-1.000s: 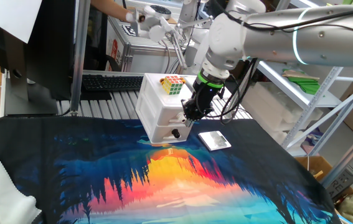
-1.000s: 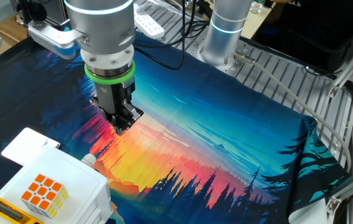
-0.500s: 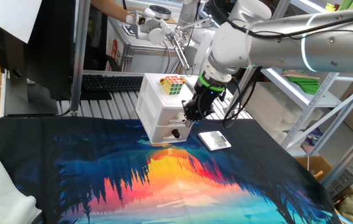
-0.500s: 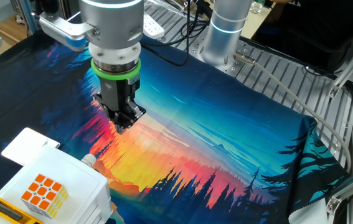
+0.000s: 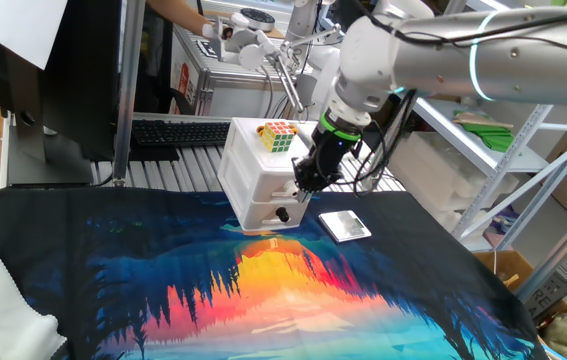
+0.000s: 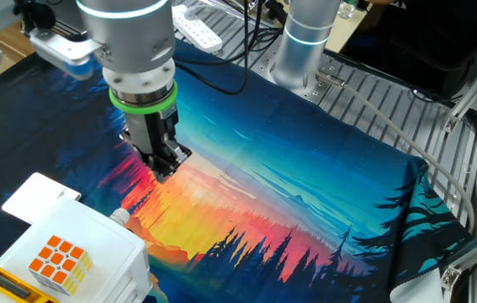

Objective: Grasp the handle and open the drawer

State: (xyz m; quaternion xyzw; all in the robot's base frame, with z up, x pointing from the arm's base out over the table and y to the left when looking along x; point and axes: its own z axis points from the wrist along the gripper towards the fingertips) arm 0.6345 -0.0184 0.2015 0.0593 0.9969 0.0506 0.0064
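Observation:
A small white two-drawer cabinet (image 5: 253, 180) stands at the back of the colourful cloth, also seen from above at the lower left (image 6: 70, 244). The upper drawer (image 5: 263, 186) carries the white handle (image 6: 120, 216), a small pull sticking out of its front. The lower drawer has a black knob (image 5: 283, 213). My gripper (image 5: 301, 190) hangs point-down just in front of the upper drawer. From the other side the gripper (image 6: 162, 172) stands a little away from the handle, out over the cloth. Its fingers are shut with nothing between them.
A Rubik's cube (image 5: 276, 137) rests on the cabinet top. A flat white box (image 5: 344, 226) lies on the cloth right of the cabinet. A keyboard (image 5: 178, 132) and a metal post (image 5: 126, 90) stand behind. The arm's base (image 6: 304, 42) rises at the far side.
The wrist and upper arm swayed slightly to one side and back. The fingertips stay at nearly the same spot in front of the drawer, still shut.

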